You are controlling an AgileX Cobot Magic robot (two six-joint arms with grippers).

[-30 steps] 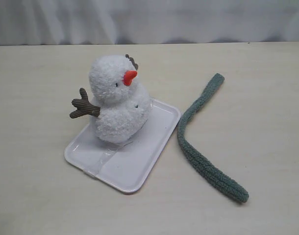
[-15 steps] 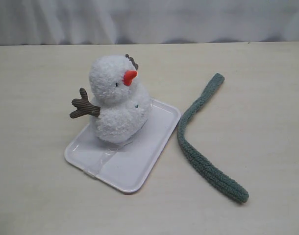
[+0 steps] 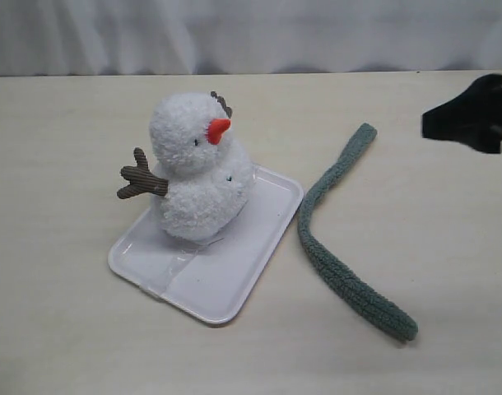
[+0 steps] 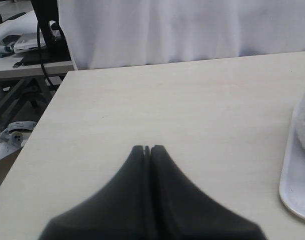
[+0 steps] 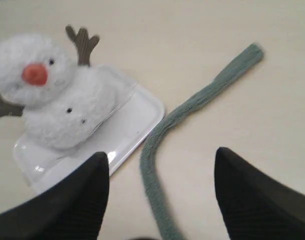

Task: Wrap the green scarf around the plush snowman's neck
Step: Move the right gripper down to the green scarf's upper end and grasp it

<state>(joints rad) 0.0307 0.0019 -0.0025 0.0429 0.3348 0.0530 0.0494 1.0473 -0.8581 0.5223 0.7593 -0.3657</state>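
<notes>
Exterior view: your right gripper (image 3: 469,117) is a dark shape at the right edge, near the far end of the green scarf (image 3: 309,234) and clear of it. You can't read its height over the table (image 3: 70,329) from this angle. The left arm isn't in this shot.

Right wrist view: jaws are spread wide with nothing between them. The camera looks down past them at the scarf's bend, the tray and the snowman.

Left wrist view: the left gripper (image 4: 146,148) has its fingers pressed together tip to tip and grips nothing. It hovers over bare tabletop, well apart from the scarf, with the tray's rim and a bit of white fluff at the edge of the picture.

Containers: there is one, a flat white tray (image 3: 226,288) lying at an angle on the table. The plush snowman (image 3: 197,173) sits upright on its far part, orange nose pointing toward the scarf side. One brown twig arm sticks out past the tray's left rim; the other shows behind the head.

The scarf lies flat on the table just right of the tray, in one bent line. The bend is near the tray's right corner. One end runs to the back right, the other to the front right. It doesn't touch the snowman, and the neck (image 3: 206,169) isn't wrapped yet.
</notes>
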